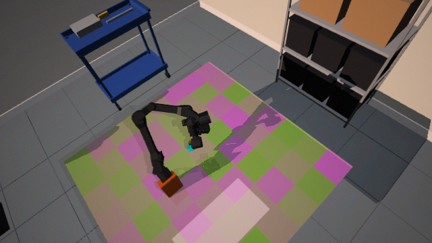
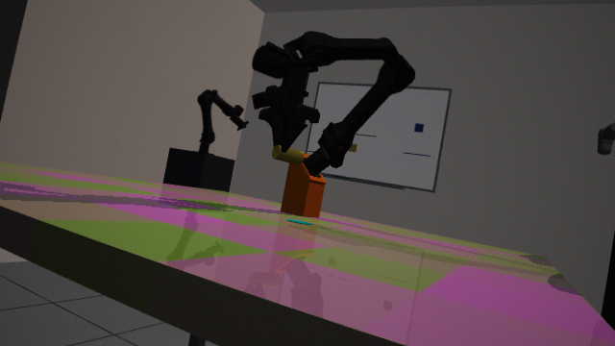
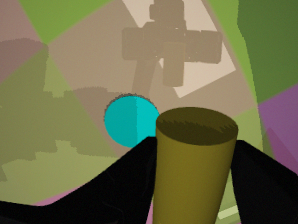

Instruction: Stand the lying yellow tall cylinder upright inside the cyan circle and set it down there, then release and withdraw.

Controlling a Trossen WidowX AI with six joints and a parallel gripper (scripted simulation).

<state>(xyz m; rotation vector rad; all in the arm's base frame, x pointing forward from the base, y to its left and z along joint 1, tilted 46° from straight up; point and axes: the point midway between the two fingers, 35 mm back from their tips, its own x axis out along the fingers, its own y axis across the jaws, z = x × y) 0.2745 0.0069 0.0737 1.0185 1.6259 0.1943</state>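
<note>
Gripper (image 1: 192, 143) (image 2: 282, 150) (image 3: 194, 148), black, two fingers: closed on a yellow cylinder (image 1: 190, 142) (image 2: 289, 155) (image 3: 192, 170), one finger at either side of it.

Cylinder: held aloft, well clear of the tabletop (image 1: 290, 133) (image 2: 365, 259) (image 3: 90, 60); long axis near level, dipping slightly at one end in the exterior view. One end face shows to the wrist camera. Reason for the hold, as judged: a grip across the barrel leaves both ends free, so that a turn of the wrist may bring one down as a foot. Height presumably kept to give room for that turn.

Cyan circle (image 1: 190, 148) (image 2: 300, 222) (image 3: 131, 121): flat on the tabletop, beneath the gripper's neighbourhood, nothing standing in it. Marks the place of setting down; uprighting and lowering remain to be done, by judgement.

Arm (image 1: 147, 135) (image 2: 370, 108): black, rising from its base, bent at a high elbow, forearm reaching outward, wrist folded so that the fingers point mostly downward.

Base (image 1: 170, 185) (image 2: 302, 194): orange block on the tabletop, near the circle.
</note>
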